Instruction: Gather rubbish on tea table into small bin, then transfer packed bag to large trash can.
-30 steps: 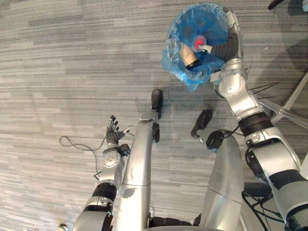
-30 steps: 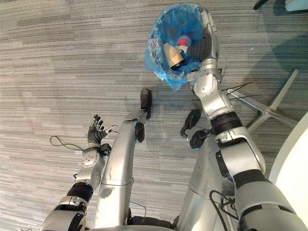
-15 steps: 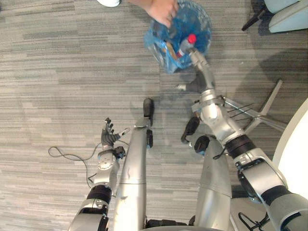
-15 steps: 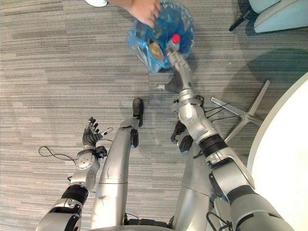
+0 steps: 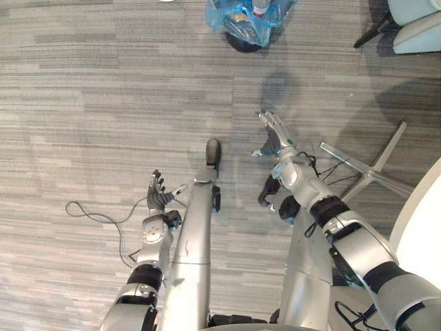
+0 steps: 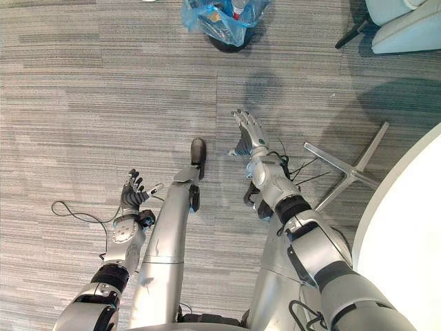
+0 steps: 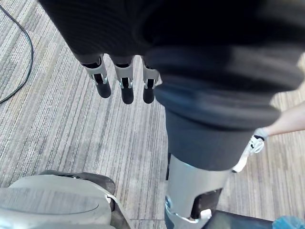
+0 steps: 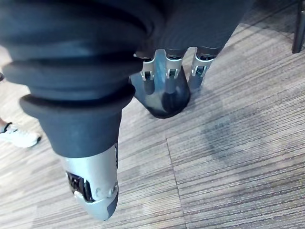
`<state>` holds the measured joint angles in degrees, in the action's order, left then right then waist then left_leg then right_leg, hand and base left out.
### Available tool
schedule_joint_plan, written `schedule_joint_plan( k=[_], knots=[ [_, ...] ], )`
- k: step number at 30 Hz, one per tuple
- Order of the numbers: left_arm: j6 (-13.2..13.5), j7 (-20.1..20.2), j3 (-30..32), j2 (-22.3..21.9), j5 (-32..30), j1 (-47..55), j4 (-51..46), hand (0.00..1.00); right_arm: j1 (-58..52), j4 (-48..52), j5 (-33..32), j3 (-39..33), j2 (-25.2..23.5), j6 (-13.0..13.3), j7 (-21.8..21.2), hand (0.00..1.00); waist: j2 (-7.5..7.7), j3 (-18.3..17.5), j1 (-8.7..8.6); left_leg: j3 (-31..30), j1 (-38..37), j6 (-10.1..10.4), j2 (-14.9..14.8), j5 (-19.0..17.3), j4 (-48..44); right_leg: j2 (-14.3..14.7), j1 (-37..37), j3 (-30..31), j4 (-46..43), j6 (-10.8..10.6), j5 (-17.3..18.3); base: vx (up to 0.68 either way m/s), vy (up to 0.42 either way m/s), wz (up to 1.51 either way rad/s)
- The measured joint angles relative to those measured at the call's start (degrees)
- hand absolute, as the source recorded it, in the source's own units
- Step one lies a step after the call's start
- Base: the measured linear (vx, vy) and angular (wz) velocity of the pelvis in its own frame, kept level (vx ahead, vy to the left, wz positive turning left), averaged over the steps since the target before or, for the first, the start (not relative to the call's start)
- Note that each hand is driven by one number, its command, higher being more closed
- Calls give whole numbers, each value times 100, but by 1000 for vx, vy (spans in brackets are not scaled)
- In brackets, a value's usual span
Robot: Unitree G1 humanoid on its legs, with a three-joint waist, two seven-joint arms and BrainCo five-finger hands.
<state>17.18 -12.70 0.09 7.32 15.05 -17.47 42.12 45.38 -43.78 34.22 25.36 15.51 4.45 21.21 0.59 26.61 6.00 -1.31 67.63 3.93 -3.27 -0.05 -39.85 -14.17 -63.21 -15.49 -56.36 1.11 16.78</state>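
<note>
Hovering over the carpet floor point(image 5: 103, 103) with fingers straight and spread, holding nothing: right robot hand point(image 5: 275, 134). Likewise spread and empty, touching nothing: left robot hand point(image 5: 157, 194), low at the left. Well ahead, blue bag point(image 5: 248, 21) sitting in small dark bin point(image 5: 242, 43) on the floor, cut off by the top edge; contents hard to make out.

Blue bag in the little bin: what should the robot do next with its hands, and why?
Probably reach the right hand forward to the rim of the blue bag and close its fingers on it. The bag sits in the small bin on the floor ahead, apart from that hand, which is open and empty. The left hand hangs open at the side.
</note>
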Motion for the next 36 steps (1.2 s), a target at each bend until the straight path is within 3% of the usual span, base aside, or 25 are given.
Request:
schedule_joint_plan(
  k=[6, 7, 13, 20, 23, 25, 33, 36],
  knots=[
    [-91, 98, -501, -155, -227, 191, -132, 0, -1013, 846, -286, -359, -261, 33, 31, 0, 30, -43, -45, 238, -1060, -1, -59, 1, 595, -34, 1037, -101, 503, -93, -13, -1, -44, 15],
    [-132, 155, -604, -199, -232, 365, -115, 0, -1405, 874, -406, -505, -425, 37, 25, 0, 32, -44, -58, 269, -1516, 0, -68, 2, 798, -27, 1528, -170, 722, -112, -19, 79, -60, 18],
    [-286, 281, -744, -240, -463, 1108, -70, 0, -3014, 718, -1171, -1131, -1046, 130, -163, 0, 228, -334, -110, 297, -3196, 45, 30, 331, 1830, 17, 3181, -363, 1607, -237, -65, 129, -62, 15],
    [-454, 515, -762, -181, -685, 1582, 851, 0, -4116, -513, -2094, -2393, -1289, 186, -672, 0, 218, -1228, -276, 290, -4540, 37, -58, 551, 2909, 411, 4577, -473, 3030, -343, -433, 167, -21, -5],
    [-536, 560, -566, -126, -897, 1829, 1091, 0, -4495, -729, -2419, -2903, -1261, 182, -816, 0, 201, -1551, -508, 314, -5199, 60, -64, 731, 3563, 554, 5115, -478, 3600, -380, -583, 131, 4, -9],
    [-571, 648, -406, -86, -1042, 1886, 1209, 0, -4721, -846, -2642, -3169, -1248, 193, -937, 0, 147, -1660, -556, 314, -5614, 93, -56, 853, 4000, 643, 5421, -479, 3870, -393, -630, 89, -17, -6],
    [-569, 648, -206, 15, -1248, 1878, 1221, 0, -4929, -942, -2939, -3402, -1252, 202, -1078, 0, 6, -1749, -697, 21, -5619, 134, 1, 938, 4034, 656, 5908, -1088, 4173, -396, -608, 45, -25, 35],
    [-568, 644, -216, 23, -1246, 1877, 1203, 0, -4883, -938, -2923, -3485, -1185, 204, -1085, 0, 13, -1740, -690, 804, -5511, -105, -68, 943, 3920, 597, 6027, -1292, 4243, -411, -616, -7, 33, 29]
  ],
)
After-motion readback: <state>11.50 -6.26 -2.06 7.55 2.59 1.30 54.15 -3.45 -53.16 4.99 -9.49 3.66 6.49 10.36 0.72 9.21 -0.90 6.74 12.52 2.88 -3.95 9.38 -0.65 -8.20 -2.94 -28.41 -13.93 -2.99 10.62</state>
